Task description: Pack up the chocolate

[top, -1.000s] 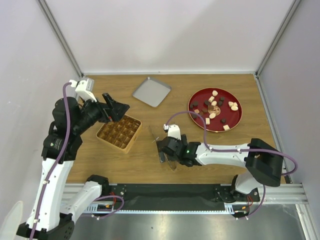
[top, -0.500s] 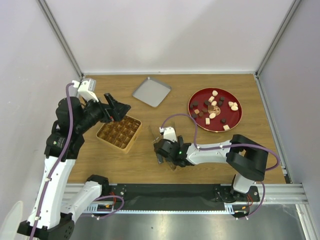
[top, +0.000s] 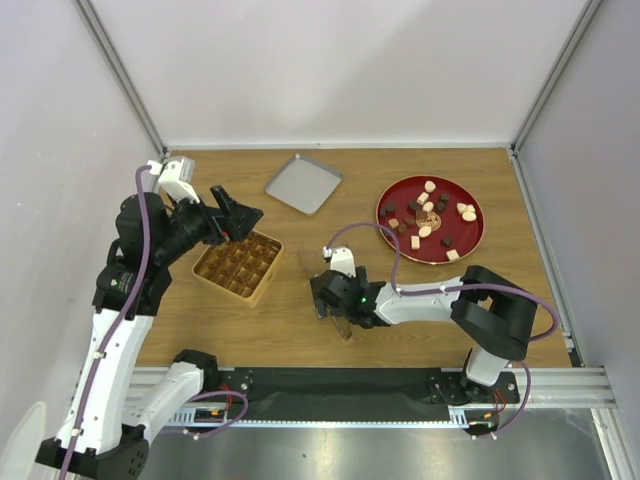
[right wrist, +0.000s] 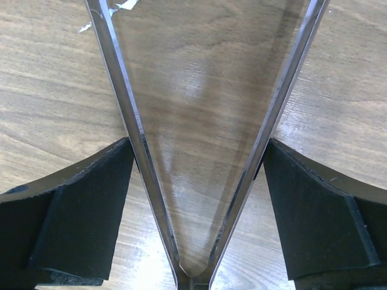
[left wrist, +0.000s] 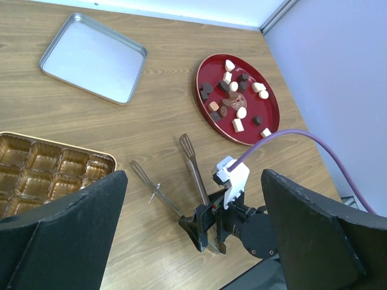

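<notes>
The chocolate [top: 428, 207] lies as several dark, tan and cream pieces on a red plate [top: 478, 238] at the back right, also seen in the left wrist view as chocolate [left wrist: 233, 86] on the plate [left wrist: 201, 77]. Metal tongs [top: 308, 265] lie flat on the table, spread in a V [right wrist: 124, 103]. My right gripper [top: 333, 303] [right wrist: 198, 145] is down over their hinge end, one finger touching each arm from outside. My left gripper [top: 236, 214] [left wrist: 193, 175] hangs wide open and empty above the gold compartment box [top: 238, 265].
A silver tray [top: 303, 183] [left wrist: 94, 57] rests at the back centre. The gold box [left wrist: 48, 172] has empty cells. The right arm's purple cable [left wrist: 302, 136] loops over the table between tongs and plate. Walls close in on three sides.
My right gripper has settled lower over the tongs' hinge end and its fingers have drawn in against both arms. The left arm has barely moved, still open.
</notes>
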Available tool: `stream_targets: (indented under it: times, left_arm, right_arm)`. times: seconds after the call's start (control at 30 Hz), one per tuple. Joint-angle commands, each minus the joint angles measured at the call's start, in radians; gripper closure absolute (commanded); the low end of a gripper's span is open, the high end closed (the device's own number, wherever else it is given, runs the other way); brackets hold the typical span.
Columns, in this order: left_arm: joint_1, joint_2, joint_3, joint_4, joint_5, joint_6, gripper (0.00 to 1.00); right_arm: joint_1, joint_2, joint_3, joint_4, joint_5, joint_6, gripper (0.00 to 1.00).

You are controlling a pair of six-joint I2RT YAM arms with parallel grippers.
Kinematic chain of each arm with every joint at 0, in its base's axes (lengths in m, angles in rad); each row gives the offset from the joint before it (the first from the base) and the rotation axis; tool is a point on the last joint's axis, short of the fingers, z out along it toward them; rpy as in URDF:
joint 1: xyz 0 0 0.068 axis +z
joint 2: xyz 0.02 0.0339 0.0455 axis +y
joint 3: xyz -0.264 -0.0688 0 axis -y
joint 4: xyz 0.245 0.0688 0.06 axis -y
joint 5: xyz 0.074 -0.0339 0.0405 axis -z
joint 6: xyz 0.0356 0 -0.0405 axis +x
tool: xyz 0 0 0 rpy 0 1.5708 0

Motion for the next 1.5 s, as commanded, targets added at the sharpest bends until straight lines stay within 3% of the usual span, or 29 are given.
stream_targets:
  times: [0.0, 0.17, 0.33, 0.57, 0.77, 0.93, 1.17, 1.47]
  left_arm:
    - [0.008, 0.005, -0.003, 0.037, 0.020, -0.023, 0.00]
    - [0.008, 0.002, 0.009, 0.036, 0.018, -0.020, 0.00]
    - [0.008, 0.001, 0.006, 0.027, 0.018, 0.012, 0.00]
    - [0.007, -0.010, -0.015, 0.040, 0.033, 0.011, 0.00]
    - [0.007, 0.001, -0.004, 0.045, 0.041, 0.011, 0.00]
    - [0.007, 0.007, -0.004, 0.051, 0.049, 0.008, 0.00]
    - [0.007, 0.014, -0.032, 0.060, 0.066, 0.011, 0.00]
    - [0.007, 0.018, -0.038, 0.053, 0.075, 0.028, 0.00]
  right_arm:
    - [-0.004, 0.018, -0.014, 0.028, 0.018, 0.002, 0.10]
    - [-0.009, -0.043, 0.028, -0.082, -0.004, -0.033, 0.20]
    - [-0.030, -0.218, 0.153, -0.250, -0.094, -0.166, 0.28]
    - [-0.125, -0.375, 0.319, -0.498, -0.186, -0.246, 0.31]
    - [-0.245, -0.462, 0.422, -0.614, -0.237, -0.295, 0.32]
    - [-0.508, -0.448, 0.465, -0.698, -0.310, -0.366, 0.36]
    - [-0.755, -0.355, 0.465, -0.755, -0.367, -0.407, 0.44]
    - [-0.820, -0.249, 0.490, -0.698, -0.343, -0.441, 0.51]
